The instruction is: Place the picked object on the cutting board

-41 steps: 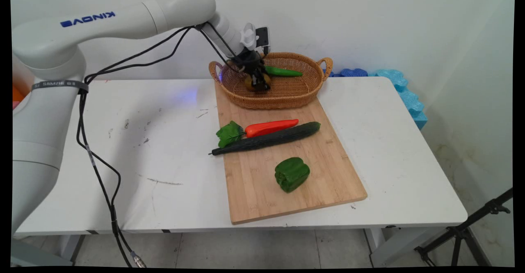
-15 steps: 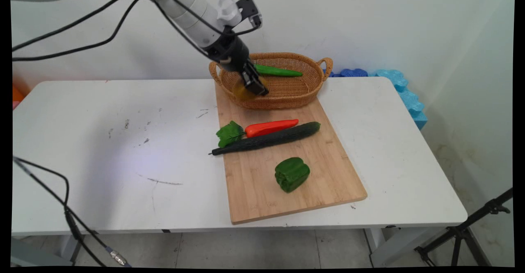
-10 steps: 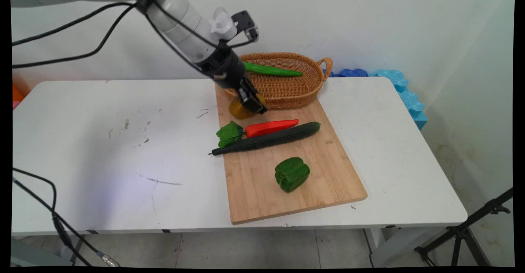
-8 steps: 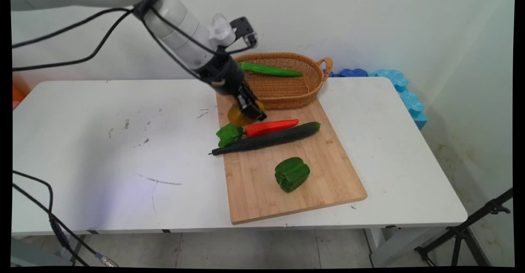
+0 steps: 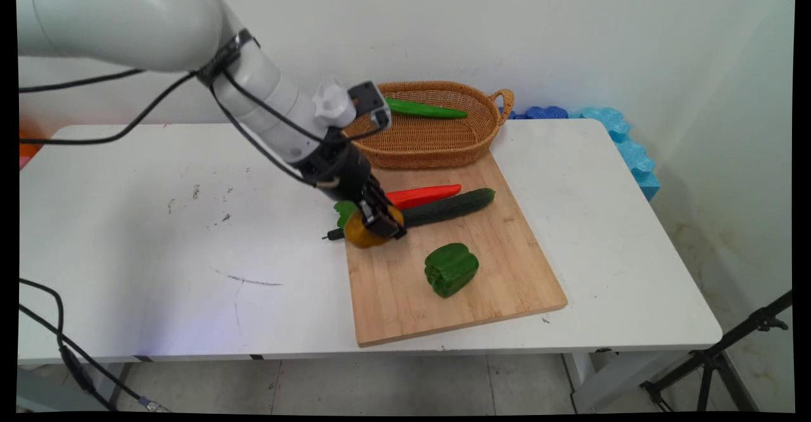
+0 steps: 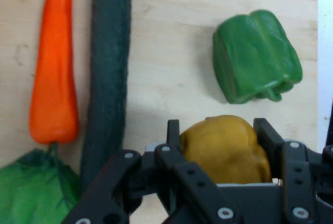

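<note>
My gripper (image 5: 379,224) (image 6: 220,130) is shut on a yellow-brown potato (image 5: 360,232) (image 6: 223,147), held just above the left part of the wooden cutting board (image 5: 443,263). Directly beside it lie a dark green cucumber (image 5: 443,208) (image 6: 108,73) and an orange carrot (image 5: 421,196) (image 6: 52,63) with green leaves (image 6: 31,190). A green bell pepper (image 5: 451,268) (image 6: 255,55) sits on the board to the right and nearer the front.
A wicker basket (image 5: 437,146) at the board's far end holds a long green chili (image 5: 426,109). Blue foam pieces (image 5: 624,140) lie at the table's back right corner. Black cables (image 5: 76,358) hang off the table's front left.
The gripper lifted the potato out of the basket and carried it toward the front, over the carrot and cucumber, lowering it to the board's left side.
</note>
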You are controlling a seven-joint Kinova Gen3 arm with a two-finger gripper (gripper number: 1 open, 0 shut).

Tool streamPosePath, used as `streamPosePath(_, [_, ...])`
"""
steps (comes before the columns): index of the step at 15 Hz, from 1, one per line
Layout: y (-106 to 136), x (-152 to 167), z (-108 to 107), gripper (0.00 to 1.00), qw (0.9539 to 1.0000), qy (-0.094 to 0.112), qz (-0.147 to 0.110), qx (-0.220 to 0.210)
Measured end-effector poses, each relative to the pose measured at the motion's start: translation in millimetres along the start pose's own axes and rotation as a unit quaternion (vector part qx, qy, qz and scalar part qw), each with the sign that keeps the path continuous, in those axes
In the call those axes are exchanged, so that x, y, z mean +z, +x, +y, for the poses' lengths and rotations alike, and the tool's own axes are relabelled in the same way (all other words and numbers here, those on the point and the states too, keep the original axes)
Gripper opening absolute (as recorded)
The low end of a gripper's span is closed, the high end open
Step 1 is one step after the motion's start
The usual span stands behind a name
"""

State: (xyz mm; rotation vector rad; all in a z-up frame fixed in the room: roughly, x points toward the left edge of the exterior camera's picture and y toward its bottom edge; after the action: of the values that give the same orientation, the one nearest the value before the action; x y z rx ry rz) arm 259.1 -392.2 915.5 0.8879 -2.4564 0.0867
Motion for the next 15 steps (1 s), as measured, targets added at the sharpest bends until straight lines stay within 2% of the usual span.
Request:
streamPosePath(8, [-31.4,40.5,14.1,0.00,0.9998,-0.013,-0.006,-0.012])
streamPosePath(15, [-44.4,67.6,16.1,0.00,0.9998,-0.016,-0.003,-0.013])
